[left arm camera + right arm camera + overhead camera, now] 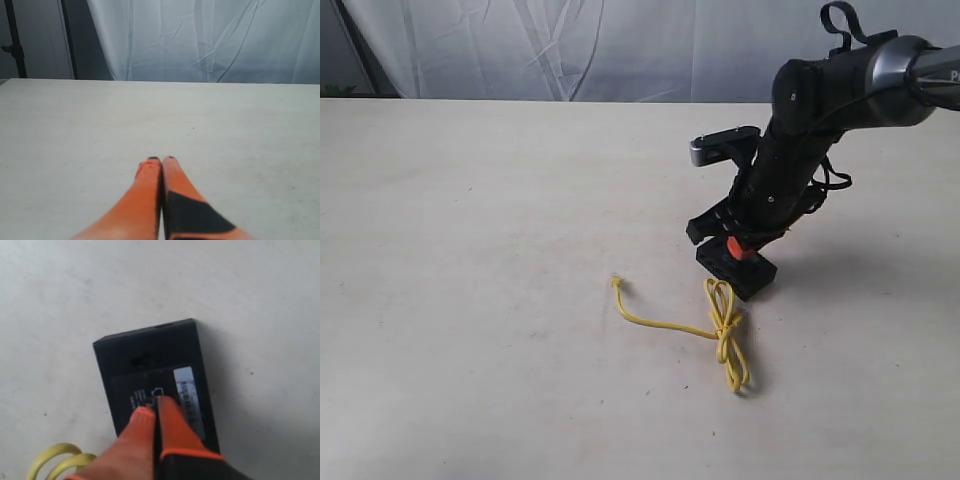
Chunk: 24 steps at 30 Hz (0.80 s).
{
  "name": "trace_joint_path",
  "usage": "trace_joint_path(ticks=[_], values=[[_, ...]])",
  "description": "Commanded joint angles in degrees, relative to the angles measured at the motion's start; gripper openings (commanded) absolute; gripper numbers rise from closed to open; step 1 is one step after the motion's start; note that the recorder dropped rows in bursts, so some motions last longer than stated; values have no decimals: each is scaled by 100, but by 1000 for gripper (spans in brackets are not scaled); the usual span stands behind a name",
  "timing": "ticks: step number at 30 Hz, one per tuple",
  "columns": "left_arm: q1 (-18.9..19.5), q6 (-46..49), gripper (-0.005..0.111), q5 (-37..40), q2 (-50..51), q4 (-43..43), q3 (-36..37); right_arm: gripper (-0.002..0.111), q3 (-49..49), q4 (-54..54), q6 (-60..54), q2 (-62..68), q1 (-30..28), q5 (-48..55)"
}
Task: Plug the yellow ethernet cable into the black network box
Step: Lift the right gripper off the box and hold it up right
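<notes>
The black network box (752, 277) lies flat on the table, right of centre; its top (150, 352) carries a white label strip (189, 395). My right gripper (741, 248) points down onto it, and its orange fingers (152, 407) are shut with their tips on the box's top, nothing between them. The yellow ethernet cable (724, 322) lies loose just in front of the box, knotted into loops, with one end (617, 283) trailing left; its loops (55, 458) show beside the box. My left gripper (161, 161) is shut over bare table, out of the exterior view.
The pale table (470, 250) runs back to a white curtain (620, 45) at its far edge. A dark stand (12, 47) rises beyond the table's far corner in the left wrist view. The right arm (800, 140) leans in from the upper right.
</notes>
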Motion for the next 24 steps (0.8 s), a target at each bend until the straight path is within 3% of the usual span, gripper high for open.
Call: trace_joint_path(ticks=[1,7,14,19,24], values=[[4,-5,0,-80,-32,64,26,-1,35,76,5,-294,-35,-77],[4,-5,0,-80,-32,64,26,-1,35,85,5,-764,-224,-39],[4,-5,0,-80,-32,64,26,-1,35,505,-263,-1114,-902,468],[4,-5,0,-80,-32,64,26,-1,35,1614,-1289,-1225,-1459,1003],[4,-5,0,-80,-32,64,26,-1,605,1803,-1456,-1225,-1459,337]])
